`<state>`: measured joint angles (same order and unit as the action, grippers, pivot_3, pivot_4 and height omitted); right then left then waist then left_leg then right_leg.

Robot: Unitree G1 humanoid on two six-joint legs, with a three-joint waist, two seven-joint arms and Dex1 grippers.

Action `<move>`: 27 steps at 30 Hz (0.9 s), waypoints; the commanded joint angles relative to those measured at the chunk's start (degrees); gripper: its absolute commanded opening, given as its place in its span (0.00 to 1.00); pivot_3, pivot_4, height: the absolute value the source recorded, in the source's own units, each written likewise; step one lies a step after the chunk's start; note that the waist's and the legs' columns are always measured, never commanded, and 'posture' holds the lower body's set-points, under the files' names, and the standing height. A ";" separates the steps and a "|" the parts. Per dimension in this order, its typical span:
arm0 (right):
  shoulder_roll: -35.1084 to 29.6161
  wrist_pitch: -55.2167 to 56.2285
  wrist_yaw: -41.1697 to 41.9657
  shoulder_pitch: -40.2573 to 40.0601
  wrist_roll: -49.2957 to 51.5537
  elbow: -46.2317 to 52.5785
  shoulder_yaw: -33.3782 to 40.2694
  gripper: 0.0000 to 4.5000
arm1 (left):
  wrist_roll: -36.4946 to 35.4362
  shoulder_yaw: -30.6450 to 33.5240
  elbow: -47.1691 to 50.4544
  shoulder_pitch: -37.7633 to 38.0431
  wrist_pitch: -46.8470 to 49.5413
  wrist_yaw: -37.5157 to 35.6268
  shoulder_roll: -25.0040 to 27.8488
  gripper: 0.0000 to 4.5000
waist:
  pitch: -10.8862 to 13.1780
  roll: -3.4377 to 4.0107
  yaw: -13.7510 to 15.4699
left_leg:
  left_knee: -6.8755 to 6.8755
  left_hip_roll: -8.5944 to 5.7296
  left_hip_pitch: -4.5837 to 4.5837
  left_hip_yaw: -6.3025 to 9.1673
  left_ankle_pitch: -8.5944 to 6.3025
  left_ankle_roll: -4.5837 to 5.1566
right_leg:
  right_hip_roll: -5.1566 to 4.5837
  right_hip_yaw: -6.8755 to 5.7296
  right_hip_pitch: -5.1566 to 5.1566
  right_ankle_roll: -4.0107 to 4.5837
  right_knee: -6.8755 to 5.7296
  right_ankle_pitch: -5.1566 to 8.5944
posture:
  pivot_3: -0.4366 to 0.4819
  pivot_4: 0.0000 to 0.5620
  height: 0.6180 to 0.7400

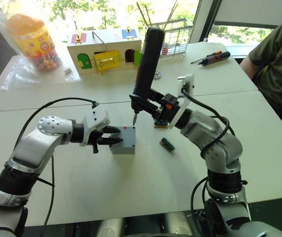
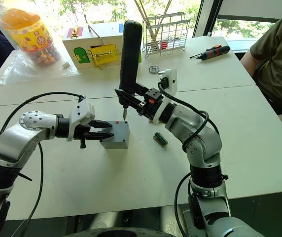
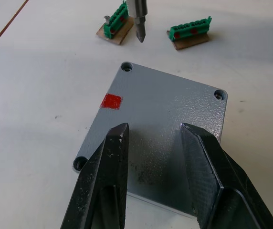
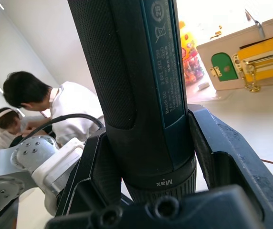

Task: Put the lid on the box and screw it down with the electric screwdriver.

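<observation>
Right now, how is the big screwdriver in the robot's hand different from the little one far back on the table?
The electric screwdriver is long, dark and upright, clamped in the right gripper; the manual screwdriver is small, red-and-black, lying flat, untouched. The electric one's bit hangs above the lid; the manual one lies far from it. Both have metal tips.

You're in a bright lab or test room: white desk [image 1: 259,148] by big windows [image 1: 106,12], a wooden toy house [image 1: 104,49], candy jar [image 1: 35,42], wire rack [image 2: 165,32], seated people nearby.
</observation>
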<state>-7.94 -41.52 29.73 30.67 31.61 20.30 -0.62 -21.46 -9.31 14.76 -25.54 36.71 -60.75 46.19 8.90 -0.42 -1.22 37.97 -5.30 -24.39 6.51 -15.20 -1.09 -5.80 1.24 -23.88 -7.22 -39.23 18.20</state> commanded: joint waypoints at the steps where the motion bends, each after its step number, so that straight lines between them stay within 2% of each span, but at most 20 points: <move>1: 0.04 4.10 0.17 0.77 -0.61 0.72 -0.69 0.39 | 1.34 -0.99 -0.36 -0.09 -0.23 0.08 0.05 0.38 | 0.00 0.00 0.00 | 0.00 0.00 0.01 0.00 0.00 0.00 | 0.01 0.00 0.01 0.00 0.00 0.00 | 0.48 0.27 1.00; 16: 0.54 9.70 -0.87 -1.31 -4.39 -3.03 -4.03 0.39 | 1.40 -1.11 -0.10 -0.06 -0.40 -0.11 -0.30 0.38 | 0.00 0.01 0.00 | 0.00 0.00 0.02 0.00 0.00 0.00 | 0.02 0.00 0.02 0.00 0.00 0.00 | 0.48 0.27 1.00; 27: -0.04 9.37 0.40 -3.73 -4.75 -2.46 -7.25 0.39 | 1.46 -1.19 0.05 -0.09 -0.13 0.10 -0.53 0.38 | -0.01 0.01 -0.06 | 0.00 0.00 0.07 0.00 0.00 0.00 | 0.02 0.00 0.07 0.00 0.00 0.00 | 0.48 0.27 1.00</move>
<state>-8.38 -32.61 29.37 27.20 26.45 15.68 -6.36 -20.60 -9.78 14.73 -25.71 36.06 -60.78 45.82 8.89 -0.41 -1.28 37.97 -5.30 -24.30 6.52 -15.21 -1.08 -5.78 1.24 -23.79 -7.22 -39.23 18.20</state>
